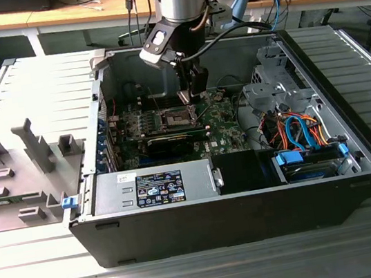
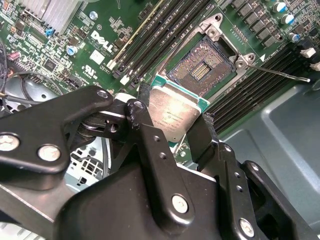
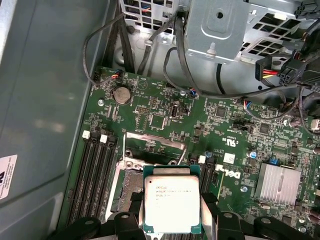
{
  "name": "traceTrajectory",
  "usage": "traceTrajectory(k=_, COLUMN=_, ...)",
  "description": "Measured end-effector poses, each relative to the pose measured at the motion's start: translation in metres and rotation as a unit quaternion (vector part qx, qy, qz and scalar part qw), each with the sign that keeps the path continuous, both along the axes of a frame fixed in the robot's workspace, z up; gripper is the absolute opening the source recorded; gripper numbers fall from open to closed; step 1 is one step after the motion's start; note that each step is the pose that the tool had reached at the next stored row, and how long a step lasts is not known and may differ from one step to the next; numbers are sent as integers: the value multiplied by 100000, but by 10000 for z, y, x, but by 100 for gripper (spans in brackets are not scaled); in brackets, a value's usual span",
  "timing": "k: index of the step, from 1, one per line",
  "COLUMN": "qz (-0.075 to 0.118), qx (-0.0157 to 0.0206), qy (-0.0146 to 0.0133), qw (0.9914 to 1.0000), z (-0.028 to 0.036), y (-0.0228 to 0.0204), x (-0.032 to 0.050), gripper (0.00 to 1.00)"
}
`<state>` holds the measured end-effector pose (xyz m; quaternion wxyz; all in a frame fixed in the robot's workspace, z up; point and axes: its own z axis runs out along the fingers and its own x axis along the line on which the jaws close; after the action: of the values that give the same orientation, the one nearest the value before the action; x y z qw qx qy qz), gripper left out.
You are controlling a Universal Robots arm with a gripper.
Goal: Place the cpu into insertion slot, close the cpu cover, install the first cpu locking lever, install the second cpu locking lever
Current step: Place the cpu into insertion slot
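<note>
My gripper (image 1: 192, 96) hangs inside the open computer case, over the motherboard. It is shut on the cpu (image 2: 172, 116), a flat silver-grey square on a green rim, held by its edges between two black fingers (image 2: 144, 111). In the first wrist view the cpu (image 3: 170, 202) sits level, partly over the insertion slot (image 3: 127, 187). In the second wrist view the insertion slot (image 2: 201, 67) lies bare just beyond the chip, its dark contact field showing. The cpu cover (image 3: 151, 144) stands raised at the socket's far side. A thin locking lever (image 2: 280, 74) sticks out, released.
Long black memory slots (image 2: 150, 37) flank the socket on both sides. A finned heatsink (image 3: 277, 182), a drive cage (image 1: 273, 91) and coloured cables (image 1: 296, 129) lie on the exterior view's right. The power supply (image 1: 154, 185) fills the case front. A grey fixture tray (image 1: 16, 171) lies outside.
</note>
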<state>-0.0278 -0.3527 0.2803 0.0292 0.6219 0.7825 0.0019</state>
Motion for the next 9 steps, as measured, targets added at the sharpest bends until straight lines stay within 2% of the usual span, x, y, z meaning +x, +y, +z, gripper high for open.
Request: traceTrajectory(k=9, qz=-595, qx=1, qy=-2, qw=99998, z=0, y=0, x=0, gripper=54)
